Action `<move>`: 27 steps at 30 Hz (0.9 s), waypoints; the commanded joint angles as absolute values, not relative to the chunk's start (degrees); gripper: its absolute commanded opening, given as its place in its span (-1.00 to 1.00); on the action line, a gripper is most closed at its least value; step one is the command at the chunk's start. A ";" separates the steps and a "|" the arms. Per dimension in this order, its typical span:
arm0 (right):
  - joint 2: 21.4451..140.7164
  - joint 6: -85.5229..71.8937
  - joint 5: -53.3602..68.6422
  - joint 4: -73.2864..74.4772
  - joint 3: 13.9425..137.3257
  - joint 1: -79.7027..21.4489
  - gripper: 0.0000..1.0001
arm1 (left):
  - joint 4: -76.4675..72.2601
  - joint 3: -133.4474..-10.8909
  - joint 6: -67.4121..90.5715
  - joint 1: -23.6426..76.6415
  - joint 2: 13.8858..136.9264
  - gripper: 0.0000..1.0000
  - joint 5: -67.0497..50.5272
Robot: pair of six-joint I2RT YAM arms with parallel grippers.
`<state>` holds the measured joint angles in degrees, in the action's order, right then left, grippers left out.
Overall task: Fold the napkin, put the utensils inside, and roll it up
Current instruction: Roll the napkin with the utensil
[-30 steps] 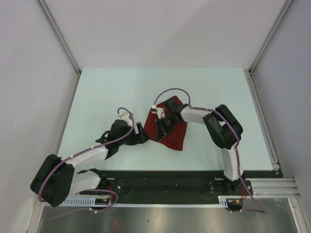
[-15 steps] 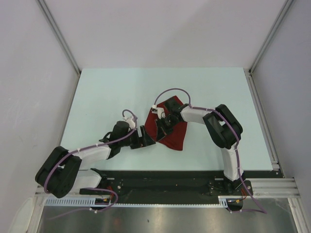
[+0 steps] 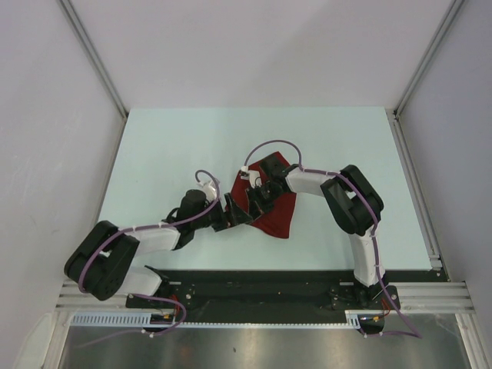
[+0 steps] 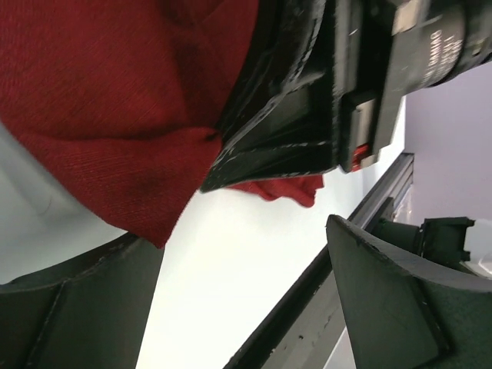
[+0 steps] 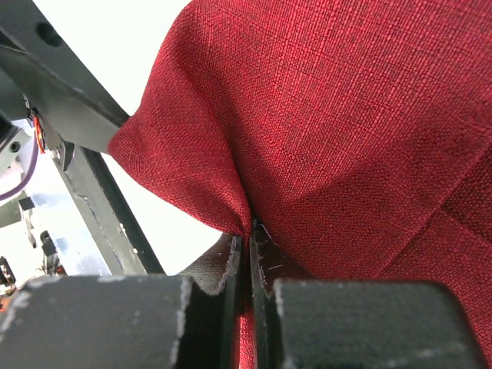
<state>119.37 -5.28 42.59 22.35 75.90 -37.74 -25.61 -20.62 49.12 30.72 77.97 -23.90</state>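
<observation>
The dark red napkin lies bunched in the middle of the pale table. My right gripper is over its left part, shut on a pinched fold of the napkin, whose cloth shows squeezed between the two fingers. My left gripper has come up to the napkin's left edge with its jaws wide apart and nothing between them; in the left wrist view the napkin hangs just ahead, beside the right gripper's black body. The utensils are hidden or out of view.
Grey walls and aluminium posts close in the table on three sides. A black base rail runs along the near edge, with a metal rail along the right side.
My left arm has reached right, bringing its open gripper from beside the napkin up against its left edge. The right gripper has held still, shut on the fold.
</observation>
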 commanded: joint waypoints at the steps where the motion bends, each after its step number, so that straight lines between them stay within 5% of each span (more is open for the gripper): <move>1: 122.52 -4.83 38.41 23.82 75.94 -38.23 -1.00 | -31.82 -21.27 51.59 31.11 75.85 0.79 -22.77; 27: 122.70 -5.54 39.20 22.68 74.80 -38.58 -1.00 | -28.92 -23.20 40.96 30.24 79.54 0.75 -10.72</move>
<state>119.48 -5.65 42.83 22.22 75.90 -37.71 -27.29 -20.97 42.94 30.61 78.43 -12.99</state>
